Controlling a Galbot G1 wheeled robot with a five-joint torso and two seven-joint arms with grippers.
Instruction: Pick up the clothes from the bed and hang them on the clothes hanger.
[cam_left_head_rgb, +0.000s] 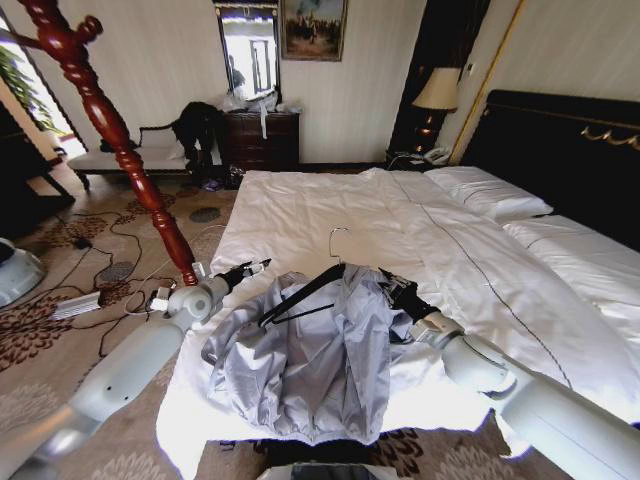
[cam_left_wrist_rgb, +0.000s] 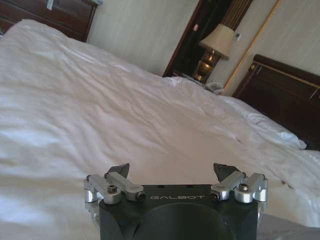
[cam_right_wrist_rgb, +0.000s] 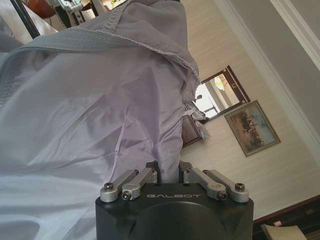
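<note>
Head view shows the bed (cam_left_head_rgb: 330, 215), wide and covered in wrinkled white duvet, filling the middle and stretching toward 2 o'clock, where pillows meet a black headboard. At 6 o'clock, on the bed's near edge, lies the light grey jacket (cam_left_head_rgb: 300, 360), crumpled, its upper part lifted. The black clothes hanger (cam_left_head_rgb: 300, 293) sits at the jacket's top, tilted, its silver wire hook pointing toward 12 o'clock. A red wooden coat stand (cam_left_head_rgb: 110, 125) leans from 10 o'clock down to the floor beside the bed.

The right hand (cam_left_head_rgb: 392, 285) comes in from 4 o'clock and is pressed into the jacket at the hanger's right end; in the right wrist view its fingers (cam_right_wrist_rgb: 150, 175) are closed together on grey fabric. The left hand (cam_left_head_rgb: 255, 267) comes in from 8 o'clock and hovers just left of the hanger; in the left wrist view its fingers (cam_left_wrist_rgb: 119, 171) are spread wide and hold nothing, with white duvet beyond them.
</note>
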